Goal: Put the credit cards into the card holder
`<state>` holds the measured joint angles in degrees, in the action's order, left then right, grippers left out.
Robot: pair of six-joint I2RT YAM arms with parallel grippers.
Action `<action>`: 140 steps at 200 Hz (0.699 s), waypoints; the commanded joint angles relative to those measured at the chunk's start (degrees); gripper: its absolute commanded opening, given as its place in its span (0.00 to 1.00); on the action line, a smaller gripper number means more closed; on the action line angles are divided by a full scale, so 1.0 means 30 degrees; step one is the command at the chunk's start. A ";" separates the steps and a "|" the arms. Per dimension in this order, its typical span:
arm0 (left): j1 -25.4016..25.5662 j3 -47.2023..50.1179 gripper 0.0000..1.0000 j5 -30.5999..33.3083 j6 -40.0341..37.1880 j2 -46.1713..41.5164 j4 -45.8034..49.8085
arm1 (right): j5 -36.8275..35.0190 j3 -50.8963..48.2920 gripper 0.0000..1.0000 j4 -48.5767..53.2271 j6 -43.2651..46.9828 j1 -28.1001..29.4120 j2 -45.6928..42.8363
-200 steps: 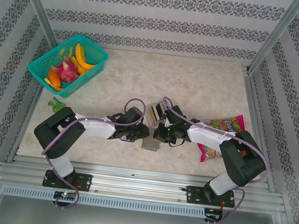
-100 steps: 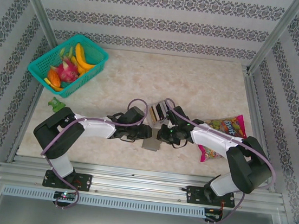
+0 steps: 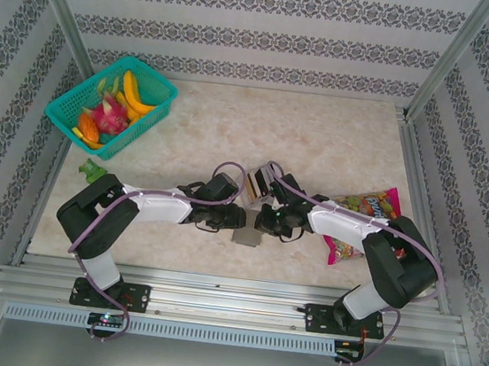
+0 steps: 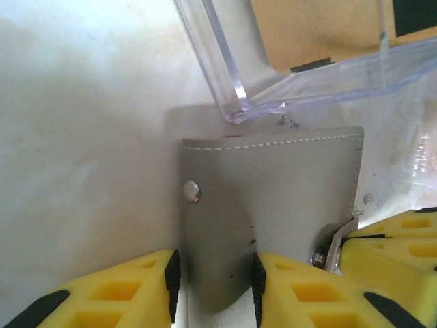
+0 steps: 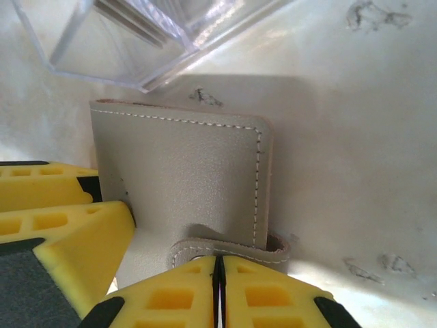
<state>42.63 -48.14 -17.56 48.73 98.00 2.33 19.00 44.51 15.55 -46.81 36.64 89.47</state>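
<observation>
Standing by the rig, I see the pale marble table (image 3: 321,139) with both arms folded in so their wrists meet near the front middle. The teal basket (image 3: 159,94) of fruit sits off in the far-left corner, and the colourful candy bag (image 3: 365,202) lies on the right, partly under the right arm.

Just past the wrists is the clear plastic tray (image 4: 225,75), and the credit cards (image 4: 321,31) are inside it. A tan face and bits of black show through the wall.

The card holder (image 4: 273,184) lies flat on the table just in front of the tray's corner, close to it but I can't tell if they touch. It looks more pale grey than dark from up close, with white stitching along the edge.

The left gripper (image 4: 212,280) has its jaws partway apart and straddles the holder's left edge. One yellow finger is off the side over the table and the other over the holder's face. I honestly can't tell if it's pinching anything.

The right gripper (image 5: 218,270) has its fingers squeezed together on the holder's little strap (image 5: 225,249), which curls up off the main flap.

The smallest bit is a round metal snap (image 4: 192,190) near the holder's left edge.
</observation>
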 commanded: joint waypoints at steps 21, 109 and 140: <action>0.0262 0.0021 0.32 -0.1221 -0.0613 0.1113 0.1956 | 0.0227 0.0445 0.11 -0.0638 -0.0419 0.0611 0.1059; 0.0291 0.0293 0.25 -0.1221 -0.0042 0.1334 0.1327 | -0.1104 0.2239 0.09 0.2572 0.0673 0.1249 0.2842; 0.0291 0.1172 0.24 -0.1359 0.1020 0.1308 -0.0697 | -0.1517 0.3370 0.04 0.4011 0.0436 0.1627 0.4731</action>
<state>42.26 -48.07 -18.11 49.10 98.32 2.31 16.64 53.58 24.43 -46.28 38.94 96.03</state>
